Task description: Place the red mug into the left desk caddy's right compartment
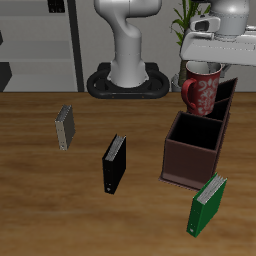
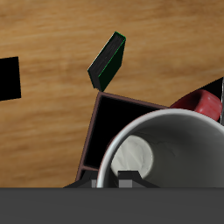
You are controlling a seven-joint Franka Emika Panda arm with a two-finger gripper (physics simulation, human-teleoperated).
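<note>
The red mug (image 1: 203, 92) is dark red with a pale mottled pattern. It hangs upright in my gripper (image 1: 206, 66), which is shut on its rim. It is above the far end of the left desk caddy (image 1: 188, 170), a reddish-brown open box with dividers and several unlike wells. In the wrist view the mug's whitish inside (image 2: 140, 157) fills the lower right of the frame, with its red handle (image 2: 206, 103) to one side. One dark well of the caddy (image 2: 112, 127) lies under it. The mug is clear of the caddy's rim.
The darker part close to the mug is the caddy's far end. A green book (image 1: 208, 204) stands near the caddy's front end and also shows in the wrist view (image 2: 107, 61). A black book (image 1: 114, 163) and a grey book (image 1: 65, 127) stand farther off.
</note>
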